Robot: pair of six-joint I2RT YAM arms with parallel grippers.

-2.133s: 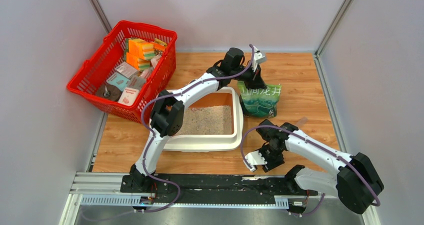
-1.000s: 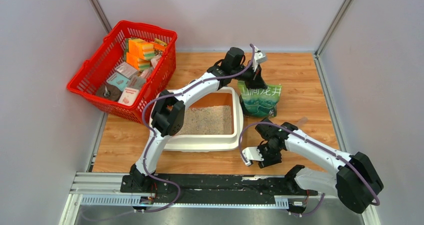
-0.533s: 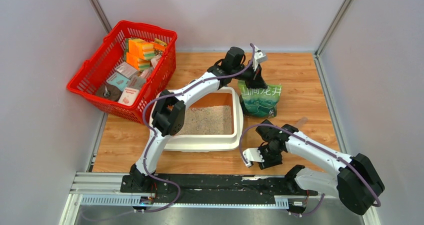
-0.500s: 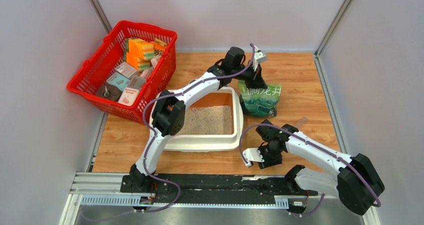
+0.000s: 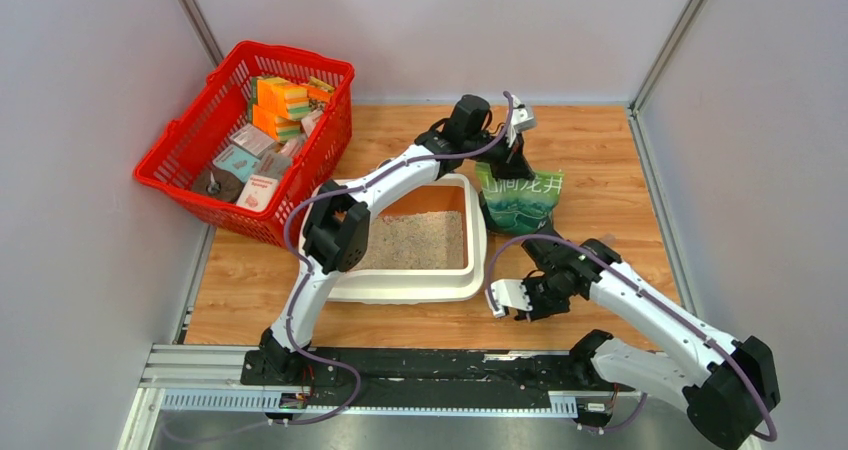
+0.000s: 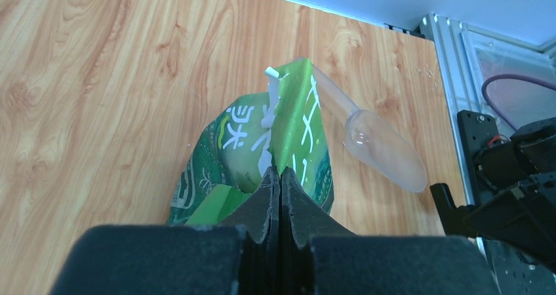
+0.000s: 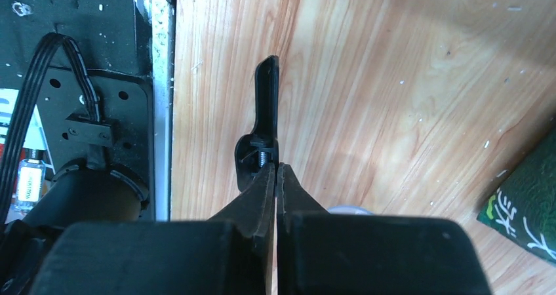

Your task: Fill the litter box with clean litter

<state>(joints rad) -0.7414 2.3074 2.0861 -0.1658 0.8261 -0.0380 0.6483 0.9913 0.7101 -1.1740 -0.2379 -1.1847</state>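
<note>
pinching the top edge of the green bag (image 6: pixel 298 128), the left gripper (image 6: pixel 280 176) has its fingers pressed tight on the plastic — bag standing just beside the litter box (image 5: pixel 400 288), at its far right corner. the box sits on the wooden table (image 5: pixel 600 150), clean litter (image 5: pixel 415 240) spread over its floor. right gripper (image 7: pixel 276 168) is clamped together on nothing, low over the wood by the front rail (image 7: pixel 160 78) — a clear scoop (image 6: pixel 383 147) lies beside the bag.
</note>
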